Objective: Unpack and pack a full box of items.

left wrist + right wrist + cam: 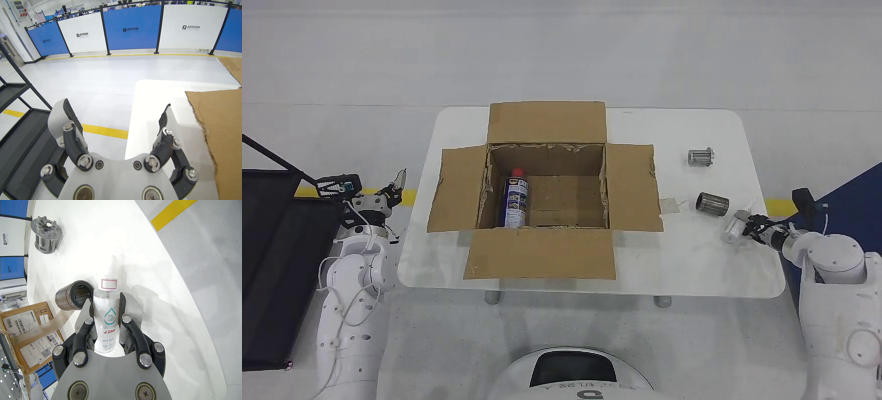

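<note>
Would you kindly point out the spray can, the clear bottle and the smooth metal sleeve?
spray can (pixel 514 205), top view, blue body.
clear bottle (pixel 108 315), right wrist view, label.
smooth metal sleeve (pixel 63 298), right wrist view, outer wall.

The box (pixel 540 254) is brown, the can (pixel 515 197) blue, the bottle (pixel 105 313) clear, the table (pixel 702 260) white.

Bottle base: you can see it; the clear spray bottle (pixel 108 321) runs back from between the right gripper (pixel 106 303) fingers (pixel 122 302) and ends just short of the gripper's own base.
Bottle sides: both pads cover them where they press.
Steel sleeve (pixel 70 297): it lies just beside one finger, whose tip hides part of its open end.
Box (pixel 223 128): its flap, off to one side of the left gripper (pixel 117 108) fingers, is cut by the picture's edge.
Spray can (pixel 515 197): too small for you to tell whether it touches the box wall.
Black rack (pixel 19 136): cut off at the edge, beside the other left finger.
</note>
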You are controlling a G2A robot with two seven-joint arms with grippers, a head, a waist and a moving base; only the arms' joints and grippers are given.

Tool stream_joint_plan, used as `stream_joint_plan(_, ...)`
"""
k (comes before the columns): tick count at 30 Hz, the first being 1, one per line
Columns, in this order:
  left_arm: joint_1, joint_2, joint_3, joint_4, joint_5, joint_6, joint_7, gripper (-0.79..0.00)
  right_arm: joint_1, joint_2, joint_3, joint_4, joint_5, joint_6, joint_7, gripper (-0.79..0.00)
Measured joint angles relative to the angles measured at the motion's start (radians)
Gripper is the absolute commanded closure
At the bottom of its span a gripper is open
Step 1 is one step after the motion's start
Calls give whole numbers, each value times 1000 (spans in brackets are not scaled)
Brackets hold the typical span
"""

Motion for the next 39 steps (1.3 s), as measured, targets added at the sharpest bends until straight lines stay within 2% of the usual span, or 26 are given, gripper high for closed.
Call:
stream_joint_plan(10,0,0,0,0,0,0,0,-785,-6,8,-16,-8,15,15,-7,-302)
stream_joint_plan(18,0,0,0,0,0,0,0,-785,-18,14,-15,-22,42,11,-24,-345)
stream_joint_plan(19,0,0,0,0,0,0,0,-785,-21,14,-14,-25,49,9,-28,-379)
stream_joint_plan(21,0,0,0,0,0,0,0,-785,-28,15,-9,-37,68,0,-39,-585)
stream_joint_plan(23,0,0,0,0,0,0,0,-785,-39,15,1,-53,92,-14,-54,-610)
stream_joint_plan(24,0,0,0,0,0,0,0,-785,-50,15,9,-67,113,-25,-66,-656)
stream_joint_plan(28,0,0,0,0,0,0,0,-785,-98,12,39,-131,186,-61,-110,-754)
stream_joint_plan(34,0,0,0,0,0,0,0,-785,-180,3,75,-241,315,-125,-182,-785)
stream_joint_plan(39,0,0,0,0,0,0,0,-785,-255,-11,96,-327,499,-273,-238,-785)
